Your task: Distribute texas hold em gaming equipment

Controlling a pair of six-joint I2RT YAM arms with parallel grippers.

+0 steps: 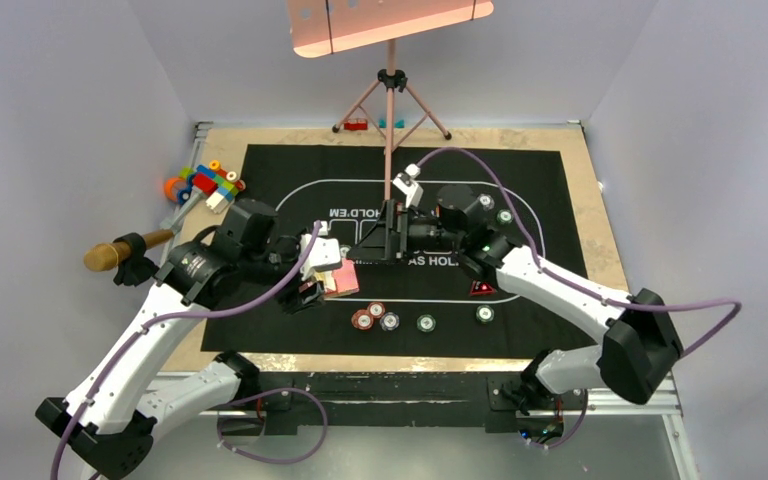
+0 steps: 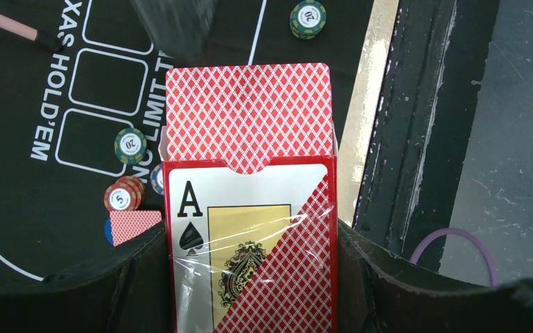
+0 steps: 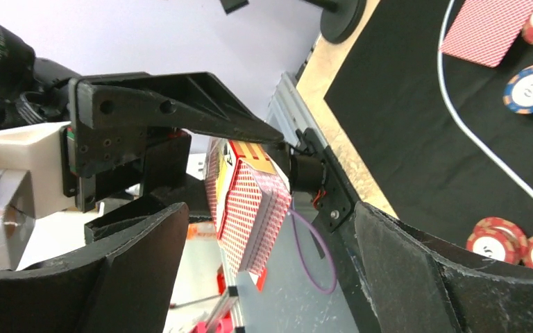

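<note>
Currently the left tool (image 2: 253, 260) pinches one card box (image 2: 264, 201), the right tool (image 3: 271, 232) stands spread, two red chips (image 1: 362, 320) lie nearby.

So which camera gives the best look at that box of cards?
The left wrist view: the card box fills the frame, its ace of spades readable. The right wrist view shows the card box edge-on; the top view, only a small pink patch.
</note>
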